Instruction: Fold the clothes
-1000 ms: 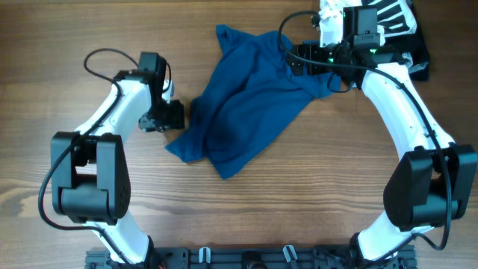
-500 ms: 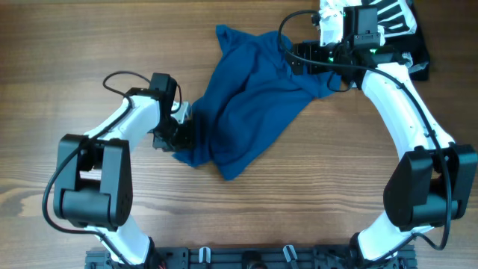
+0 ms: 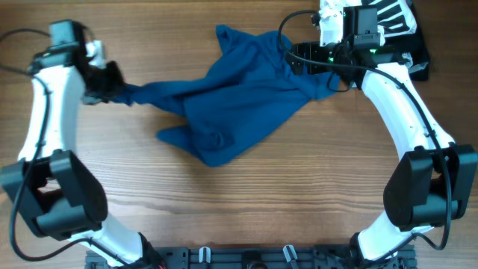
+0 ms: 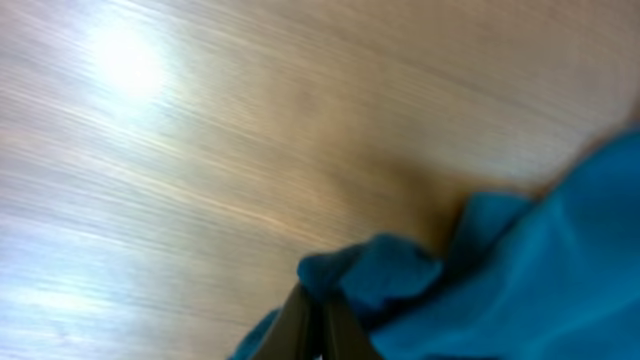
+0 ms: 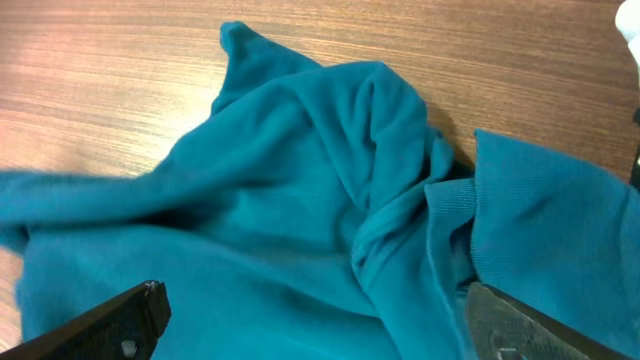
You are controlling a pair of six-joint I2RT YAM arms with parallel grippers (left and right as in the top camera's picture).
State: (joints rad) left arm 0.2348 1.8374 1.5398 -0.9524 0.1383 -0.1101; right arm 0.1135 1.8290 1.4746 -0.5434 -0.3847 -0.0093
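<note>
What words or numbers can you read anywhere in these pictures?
None: there is no text to read in any view.
The blue shirt is plain, with no print or tag showing.
The striped cloth in the far corner has only black and white stripes, no letters.
The white robot arms show no label that can be read.

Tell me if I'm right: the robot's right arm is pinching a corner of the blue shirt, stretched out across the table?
Not quite: it is the left gripper that pinches a corner of the blue shirt, stretched out across the table, as the overhead view shows.
</note>
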